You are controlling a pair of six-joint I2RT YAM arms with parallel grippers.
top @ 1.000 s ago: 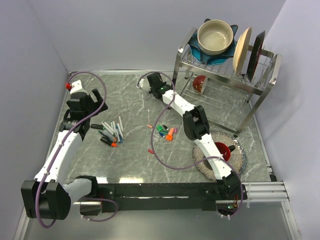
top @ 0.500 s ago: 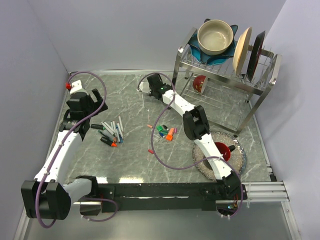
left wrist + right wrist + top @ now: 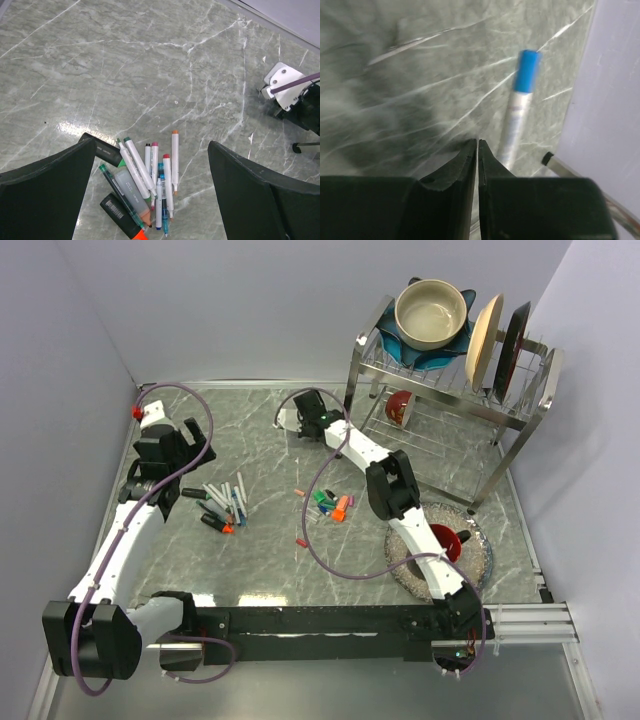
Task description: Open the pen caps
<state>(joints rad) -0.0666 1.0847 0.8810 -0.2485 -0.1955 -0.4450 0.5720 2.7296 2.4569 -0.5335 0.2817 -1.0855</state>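
Loose pen caps (image 3: 328, 505) in green, orange, blue and red lie in a small heap mid-table, and one pink cap (image 3: 303, 541) lies apart. Uncapped markers (image 3: 145, 180) form a pile below my left gripper (image 3: 152, 145), which hangs wide open above them with nothing between its fingers. At the back of the table my right gripper (image 3: 478, 142) is low over the marble, jaws shut with nothing between them. Just right of its fingertips lies a white marker (image 3: 512, 127) wearing a blue cap (image 3: 526, 71), not touched. In the top view the left gripper (image 3: 165, 462) is at the left and the right gripper (image 3: 303, 410) at the back.
A metal dish rack (image 3: 450, 390) with a bowl and plates stands at the back right; one rack foot (image 3: 547, 158) is close to the right gripper. A round tray (image 3: 480, 560) with a red cup sits at the front right. Walls enclose the table.
The right gripper has shifted slightly at the back of the table, with its jaws staying close together. The left arm has not moved.
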